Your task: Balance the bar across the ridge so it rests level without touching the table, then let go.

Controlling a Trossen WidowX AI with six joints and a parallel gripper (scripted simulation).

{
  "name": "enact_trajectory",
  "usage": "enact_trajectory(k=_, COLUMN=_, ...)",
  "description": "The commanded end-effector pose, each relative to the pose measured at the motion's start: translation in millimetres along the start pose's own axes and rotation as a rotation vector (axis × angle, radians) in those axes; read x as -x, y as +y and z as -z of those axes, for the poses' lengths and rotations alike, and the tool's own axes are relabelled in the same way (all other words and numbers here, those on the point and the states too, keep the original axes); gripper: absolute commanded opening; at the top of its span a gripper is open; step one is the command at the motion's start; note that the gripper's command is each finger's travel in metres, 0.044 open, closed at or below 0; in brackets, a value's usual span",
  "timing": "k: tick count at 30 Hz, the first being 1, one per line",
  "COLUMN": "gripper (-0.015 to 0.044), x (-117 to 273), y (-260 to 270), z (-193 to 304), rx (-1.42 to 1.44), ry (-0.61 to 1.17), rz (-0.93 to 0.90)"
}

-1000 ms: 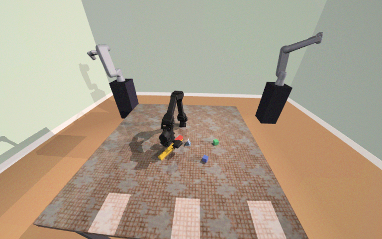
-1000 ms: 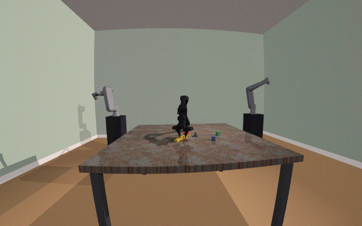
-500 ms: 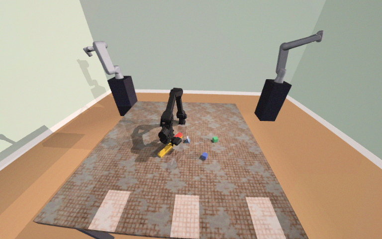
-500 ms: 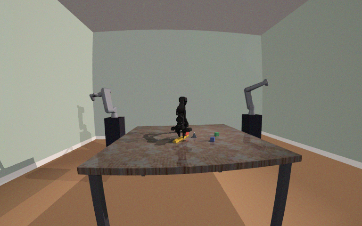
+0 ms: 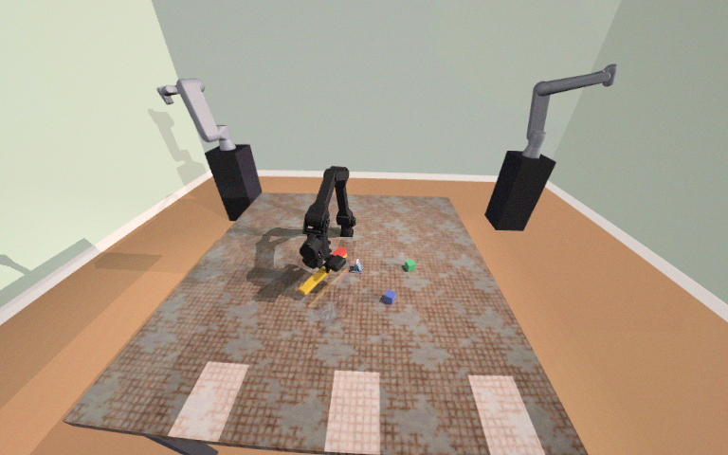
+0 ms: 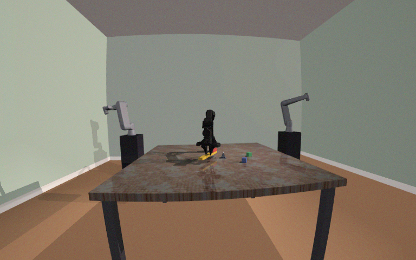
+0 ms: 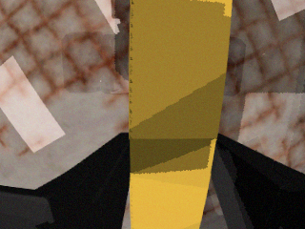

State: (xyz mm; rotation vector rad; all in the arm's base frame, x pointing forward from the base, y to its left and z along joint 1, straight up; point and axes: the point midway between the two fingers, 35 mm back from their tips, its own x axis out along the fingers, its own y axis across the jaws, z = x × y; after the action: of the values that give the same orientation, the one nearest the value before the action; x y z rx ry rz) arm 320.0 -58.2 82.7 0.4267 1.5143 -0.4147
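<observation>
My gripper (image 5: 328, 268) (image 6: 208, 153) (image 7: 170, 143) is shut on the long yellow bar (image 5: 312, 282) (image 6: 202, 157) (image 7: 176, 62), with a fingertip against each side in the wrist view. The bar appears to hang a little above the table; a faint reflection shows apart from it. A red block (image 5: 340, 250) (image 6: 215, 149) is at the bar's far end, partly hidden by the gripper in the top view. The small grey-blue ridge (image 5: 356, 267) (image 6: 223, 155) stands on the table just right of the bar, not under it.
A green cube (image 5: 409, 265) (image 6: 248, 154) lies to the right of the ridge. A blue cube (image 5: 390, 297) (image 6: 244, 160) lies nearer the front, right of the bar. Pale rectangles mark the table's front. Two grey arms on black pedestals stand beyond the table's sides.
</observation>
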Motion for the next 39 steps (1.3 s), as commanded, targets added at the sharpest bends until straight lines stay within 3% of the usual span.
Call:
enact_trajectory(k=1, gripper=0.0000, x=14.9, y=0.3, z=-1.9, rx=-0.003, ry=-0.012, rz=-0.001)
enact_trajectory(k=22, gripper=0.0000, x=62.8, y=-0.9, z=2.9, rx=-0.012, ry=-0.013, rz=0.002)
enact_trajectory(k=39, gripper=0.0000, x=63.3, y=45.9, z=46.2, rx=-0.617, ry=-0.009, rz=-0.005)
